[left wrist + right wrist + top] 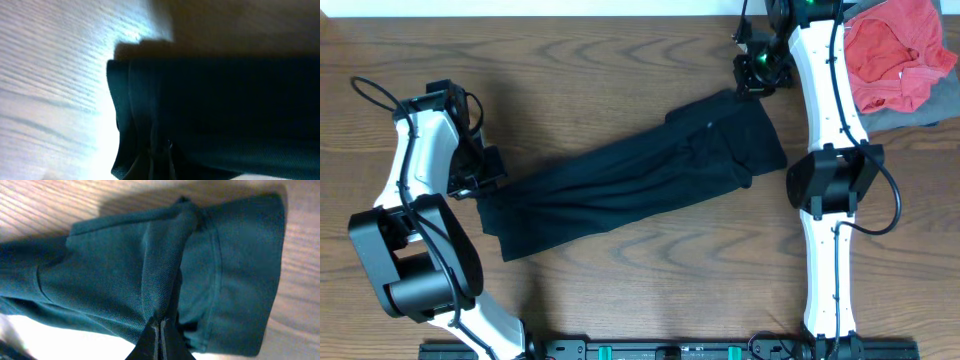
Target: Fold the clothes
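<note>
The black T-shirt point(630, 185) lies stretched in a long band across the wooden table, from lower left to upper right. My left gripper point(485, 185) is at its left end, shut on a bunched fold of the dark fabric point(210, 110). My right gripper point(752, 82) is at the shirt's upper right end, shut on a pinched ridge of the fabric point(160, 280); its fingertips point(160, 330) meet on the cloth. A hemmed sleeve point(240, 275) lies to the right of the fingers. The white logo patch is not in view.
A red garment point(898, 50) lies on a grey garment point(910, 115) at the table's back right corner, beside the right arm point(830, 170). The left arm's base point(552, 349) stands at the lower left. Bare wooden table point(620, 60) surrounds the shirt.
</note>
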Controlling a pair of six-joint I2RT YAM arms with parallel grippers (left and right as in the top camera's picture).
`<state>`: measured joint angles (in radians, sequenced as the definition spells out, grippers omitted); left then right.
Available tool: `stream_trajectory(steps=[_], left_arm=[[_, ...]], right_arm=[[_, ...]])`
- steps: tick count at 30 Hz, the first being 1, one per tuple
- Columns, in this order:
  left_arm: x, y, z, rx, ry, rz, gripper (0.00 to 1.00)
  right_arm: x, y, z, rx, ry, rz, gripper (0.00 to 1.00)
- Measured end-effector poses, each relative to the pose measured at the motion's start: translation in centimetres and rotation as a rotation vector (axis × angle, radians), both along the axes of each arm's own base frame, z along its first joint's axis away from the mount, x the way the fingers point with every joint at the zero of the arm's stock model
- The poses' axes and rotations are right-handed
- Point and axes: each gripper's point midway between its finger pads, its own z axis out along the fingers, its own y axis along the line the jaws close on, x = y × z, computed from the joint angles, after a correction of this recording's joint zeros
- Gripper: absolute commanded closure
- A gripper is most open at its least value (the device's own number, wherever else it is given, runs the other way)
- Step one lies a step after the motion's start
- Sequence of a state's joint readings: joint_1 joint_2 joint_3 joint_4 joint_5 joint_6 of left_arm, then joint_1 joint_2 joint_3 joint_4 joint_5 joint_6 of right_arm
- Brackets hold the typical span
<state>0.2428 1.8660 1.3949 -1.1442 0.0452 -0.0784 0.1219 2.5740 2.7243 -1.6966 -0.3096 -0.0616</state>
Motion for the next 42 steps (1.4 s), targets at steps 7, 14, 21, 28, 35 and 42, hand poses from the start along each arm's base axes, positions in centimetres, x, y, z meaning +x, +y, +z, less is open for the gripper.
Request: stream_trajectory(steps=[7, 14, 21, 28, 35, 42], left_arm=[[-0.4, -0.2, 0.2, -0.003, 0.016, 0.015, 0.94], [-1.1, -0.4, 2.1, 0.007, -0.009, 0.045, 0.94], [-2.9, -1.5, 0.4, -0.002, 0.041, 0.024, 0.55], [-3.6, -1.8, -1.1, -0.002, 0.056, 0.023, 0.10], [-3.1, -1.3, -1.3, 0.013, 0.032, 0.021, 0.09], [-3.0, -0.6, -3.4, 0.030, -0.006, 0.007, 0.09]], right_arm=[[-1.4, -1.6, 2.5, -0.088, -0.023, -0.008, 0.99], [-6.0, -2.6, 6.2, -0.142, -0.015, -0.003, 0.99], [-8.3, -3.5, -1.8, -0.203, 0.160, -0.004, 0.77], [-8.8, -4.2, -4.6, -0.229, 0.198, -0.017, 0.35], [-8.0, -5.0, -4.0, -0.222, 0.173, -0.037, 0.31], [-7.4, -5.1, -4.1, -0.212, 0.147, -0.019, 0.27]])
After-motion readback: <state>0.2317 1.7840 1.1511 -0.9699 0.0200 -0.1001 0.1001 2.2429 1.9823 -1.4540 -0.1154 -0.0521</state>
